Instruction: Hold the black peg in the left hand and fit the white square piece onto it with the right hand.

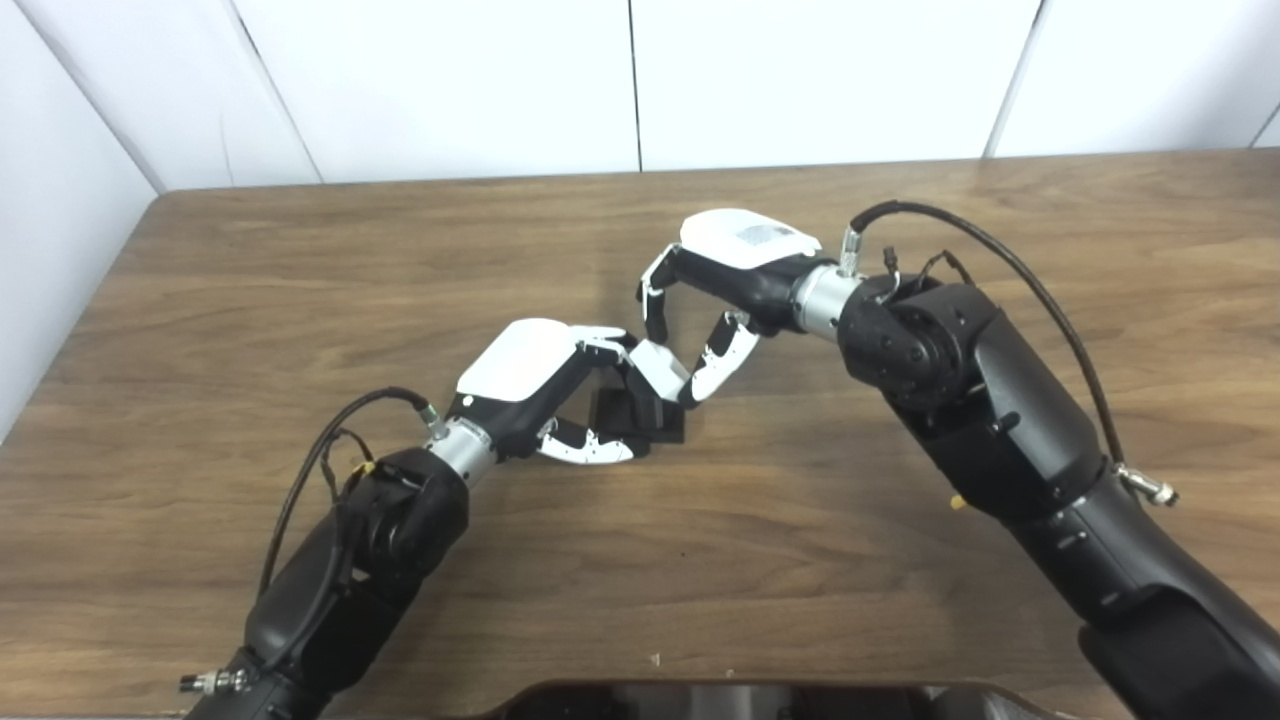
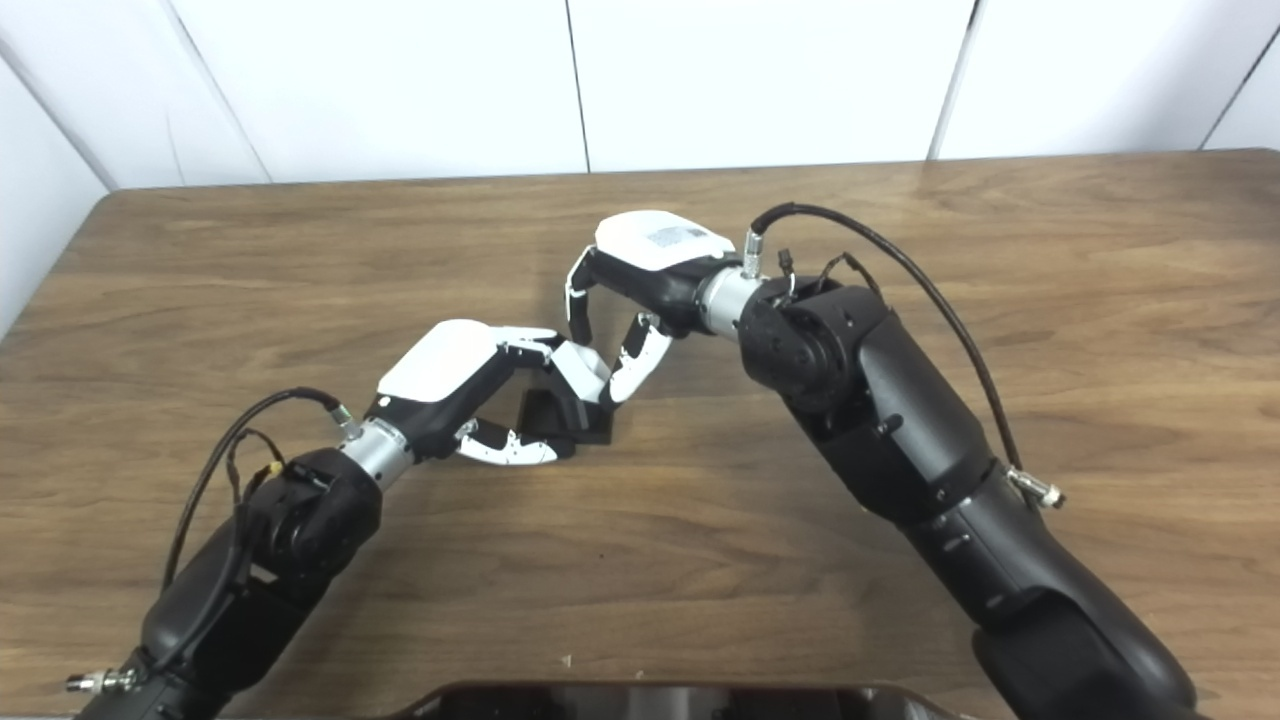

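My left hand (image 1: 540, 385) is part open around the black peg (image 1: 652, 422), whose dark block rests low on the wooden table (image 1: 300, 300) near its middle. Fingers curl over the peg from above and the thumb (image 1: 590, 450) lies along its near side. The white square piece (image 1: 660, 367) sits tilted on top of the peg. My right hand (image 1: 725, 290) comes in from the right. Its thumb (image 1: 712, 368) presses the piece's right side and a fingertip (image 1: 656, 322) hangs just over its far edge. How deep the piece sits on the peg is hidden.
A black cable (image 1: 1040, 300) loops over the right forearm and another cable (image 1: 320, 460) arcs by the left wrist. White wall panels (image 1: 640, 80) stand behind the table's far edge. A dark rim (image 1: 760, 700) shows at the bottom.
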### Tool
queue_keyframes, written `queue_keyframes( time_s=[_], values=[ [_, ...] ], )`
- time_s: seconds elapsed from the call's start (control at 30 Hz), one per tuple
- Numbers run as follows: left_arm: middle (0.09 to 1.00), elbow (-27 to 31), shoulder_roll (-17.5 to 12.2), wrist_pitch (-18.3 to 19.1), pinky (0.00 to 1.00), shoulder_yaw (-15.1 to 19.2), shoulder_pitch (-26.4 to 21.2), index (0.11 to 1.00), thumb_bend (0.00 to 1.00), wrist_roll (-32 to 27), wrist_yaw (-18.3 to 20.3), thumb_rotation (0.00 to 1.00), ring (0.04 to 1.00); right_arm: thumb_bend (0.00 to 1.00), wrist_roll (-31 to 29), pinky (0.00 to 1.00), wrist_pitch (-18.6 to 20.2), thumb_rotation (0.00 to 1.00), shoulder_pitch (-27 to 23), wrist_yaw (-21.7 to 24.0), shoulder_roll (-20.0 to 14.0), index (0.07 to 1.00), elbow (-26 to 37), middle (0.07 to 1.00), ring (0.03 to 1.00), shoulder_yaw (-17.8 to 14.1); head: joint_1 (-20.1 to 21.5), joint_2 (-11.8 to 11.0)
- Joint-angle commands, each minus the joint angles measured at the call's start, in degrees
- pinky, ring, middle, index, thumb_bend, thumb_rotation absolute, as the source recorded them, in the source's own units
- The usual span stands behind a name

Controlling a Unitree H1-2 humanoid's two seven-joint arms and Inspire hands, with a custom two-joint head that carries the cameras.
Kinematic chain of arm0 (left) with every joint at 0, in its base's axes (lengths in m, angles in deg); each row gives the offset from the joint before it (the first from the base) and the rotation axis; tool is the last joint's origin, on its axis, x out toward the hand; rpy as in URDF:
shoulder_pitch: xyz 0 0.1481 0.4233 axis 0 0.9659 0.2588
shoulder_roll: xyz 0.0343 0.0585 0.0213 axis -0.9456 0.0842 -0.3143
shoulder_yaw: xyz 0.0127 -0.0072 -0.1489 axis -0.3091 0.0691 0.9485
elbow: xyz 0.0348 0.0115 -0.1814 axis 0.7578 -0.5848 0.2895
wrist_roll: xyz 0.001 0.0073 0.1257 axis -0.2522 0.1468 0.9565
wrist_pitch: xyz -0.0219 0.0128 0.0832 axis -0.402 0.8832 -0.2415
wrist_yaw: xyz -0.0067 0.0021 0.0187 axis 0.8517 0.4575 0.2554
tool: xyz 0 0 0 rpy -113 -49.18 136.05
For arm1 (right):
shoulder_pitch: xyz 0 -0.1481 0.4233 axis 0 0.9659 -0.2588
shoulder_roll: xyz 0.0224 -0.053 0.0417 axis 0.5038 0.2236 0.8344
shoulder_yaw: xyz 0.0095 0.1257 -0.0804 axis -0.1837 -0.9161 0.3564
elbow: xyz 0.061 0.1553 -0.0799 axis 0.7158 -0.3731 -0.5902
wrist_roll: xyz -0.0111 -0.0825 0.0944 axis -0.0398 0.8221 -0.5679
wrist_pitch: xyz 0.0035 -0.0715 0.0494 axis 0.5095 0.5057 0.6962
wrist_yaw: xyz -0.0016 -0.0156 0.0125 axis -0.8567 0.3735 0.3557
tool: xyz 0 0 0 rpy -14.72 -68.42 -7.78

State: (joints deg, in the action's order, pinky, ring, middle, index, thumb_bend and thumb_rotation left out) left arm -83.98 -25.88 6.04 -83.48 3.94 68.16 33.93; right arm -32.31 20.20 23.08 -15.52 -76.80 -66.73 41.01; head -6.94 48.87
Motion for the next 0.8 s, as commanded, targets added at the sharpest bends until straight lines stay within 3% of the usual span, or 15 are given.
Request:
queue_keyframes(
  time_s=[0.0, 0.77],
  values=[
    [0.854, -3.07, -1.92, 3.69, 0.85, -1.39, 2.51, 0.563, 0.81, 4.15, 3.85, 0.25, 0.84, 0.52, -0.23, 0.83, -0.86, 0.14, -1.78, -1.51, 0.62, 0.48, 0.42, 0.79, 0.868, -0.34, -0.1, 0.13],
    [0.858, -3.89, -1.65, 3.67, 0.85, -1.94, 1.65, 0.571, 0.8, 4.69, 3.85, 0.26, 0.838, 0.51, -0.21, 0.82, -0.9, 0.14, -5.79, 0.51, 1.88, 0.479, 3.01, 0.783, 0.877, 0.75, -0.71, -0.12]
  ],
)
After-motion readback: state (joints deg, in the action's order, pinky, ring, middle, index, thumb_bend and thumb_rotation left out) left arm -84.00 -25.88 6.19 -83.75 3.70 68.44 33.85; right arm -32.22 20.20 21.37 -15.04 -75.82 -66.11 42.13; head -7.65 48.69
